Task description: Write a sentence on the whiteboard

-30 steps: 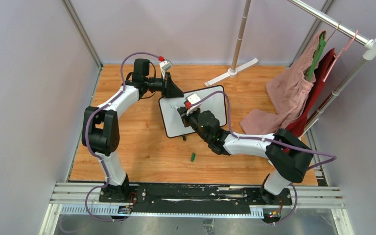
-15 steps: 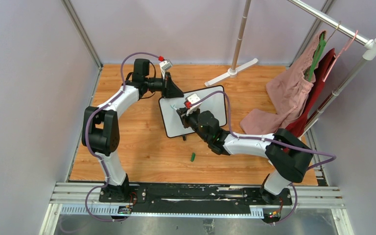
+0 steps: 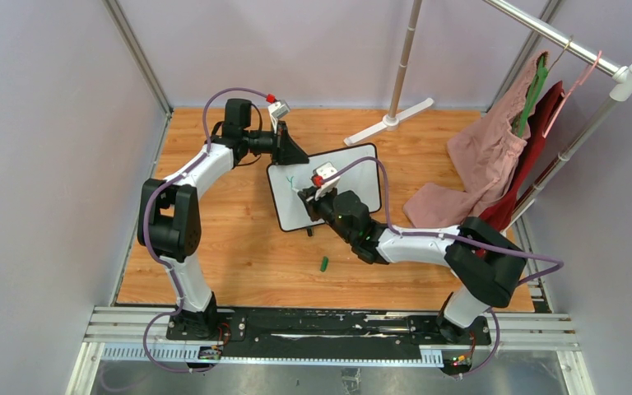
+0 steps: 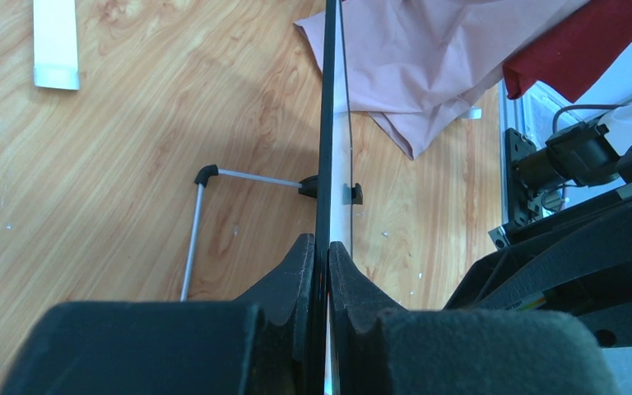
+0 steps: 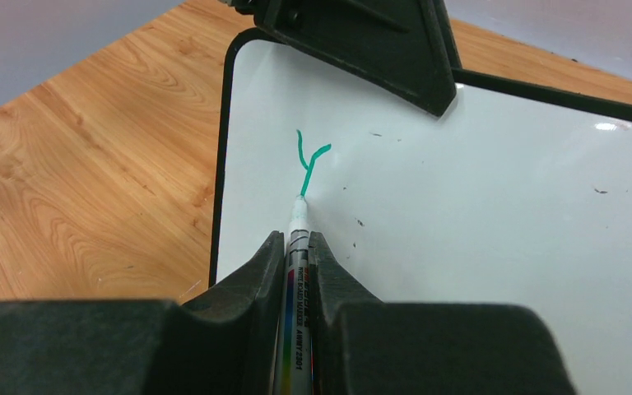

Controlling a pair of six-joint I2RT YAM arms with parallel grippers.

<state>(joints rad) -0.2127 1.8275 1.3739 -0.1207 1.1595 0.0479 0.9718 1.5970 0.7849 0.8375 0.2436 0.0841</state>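
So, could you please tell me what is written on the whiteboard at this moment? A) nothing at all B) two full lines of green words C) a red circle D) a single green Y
D: the right wrist view shows only a green Y on the whiteboard, with the marker tip at its foot.

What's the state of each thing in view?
Small white black-bordered whiteboard: tilted up, edge clamped.
Silver-barrelled green marker: uncapped, tip on board.
Green handwritten sentence: only a Y so far.
Left gripper: shut on the whiteboard's edge.
Right gripper: shut on the marker.
Small green cap: loose on wooden table.
Pink cloth garment: hanging, hem on table.
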